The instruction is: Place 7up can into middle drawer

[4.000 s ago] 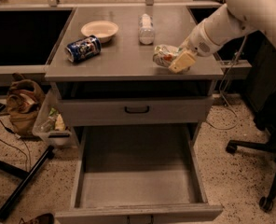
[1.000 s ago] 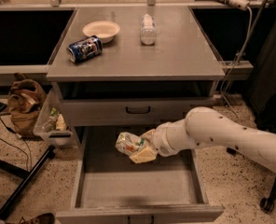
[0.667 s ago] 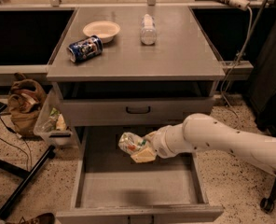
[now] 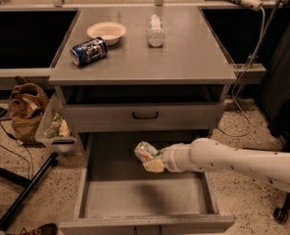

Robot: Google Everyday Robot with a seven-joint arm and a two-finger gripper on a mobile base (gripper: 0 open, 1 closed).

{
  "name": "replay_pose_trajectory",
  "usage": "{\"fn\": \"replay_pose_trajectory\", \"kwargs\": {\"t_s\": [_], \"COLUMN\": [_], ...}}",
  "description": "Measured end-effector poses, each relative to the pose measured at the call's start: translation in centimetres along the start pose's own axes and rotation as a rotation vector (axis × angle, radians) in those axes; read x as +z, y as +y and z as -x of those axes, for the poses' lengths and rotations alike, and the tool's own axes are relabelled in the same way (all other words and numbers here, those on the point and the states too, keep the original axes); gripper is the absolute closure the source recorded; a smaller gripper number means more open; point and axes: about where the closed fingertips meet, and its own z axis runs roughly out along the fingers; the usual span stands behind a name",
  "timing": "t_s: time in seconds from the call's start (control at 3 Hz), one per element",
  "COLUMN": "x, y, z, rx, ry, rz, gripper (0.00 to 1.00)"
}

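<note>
The 7up can (image 4: 144, 152), pale silver-white with green and orange-red marks, is held tilted in my gripper (image 4: 151, 159). My white arm reaches in from the right. The gripper is shut on the can and holds it inside the open middle drawer (image 4: 135, 199), over the back middle of its bare grey floor. I cannot tell whether the can touches the floor. The drawer is pulled far out below the shallower drawer with the black handle (image 4: 145, 115).
On the cabinet top (image 4: 184, 58) lie a dark blue can (image 4: 88, 51) on its side, a white bowl (image 4: 106, 32) and a clear plastic bottle (image 4: 156, 31). A brown bag (image 4: 25, 106) and a clear bin (image 4: 54, 126) stand left of the cabinet. A black stand leg (image 4: 25, 192) crosses the floor.
My gripper has carried the can from the cabinet top down into the open middle drawer, and in the last second has shifted it slightly right and lower.
</note>
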Motion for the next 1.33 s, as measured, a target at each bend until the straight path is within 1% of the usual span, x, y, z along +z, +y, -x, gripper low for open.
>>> {"fn": "replay_pose_trajectory", "kwargs": {"t_s": [0.33, 0.67, 1.33], "x": [3.3, 3.3, 8.0], "y": [1.7, 1.7, 2.0], "z": [-1.3, -1.3, -5.1], "rx": [0.011, 0.011, 0.037], "ry": [-0.021, -0.021, 0.082], "rz": [-0.020, -0.020, 0.035], "gripper": [1.00, 1.00, 1.00]}}
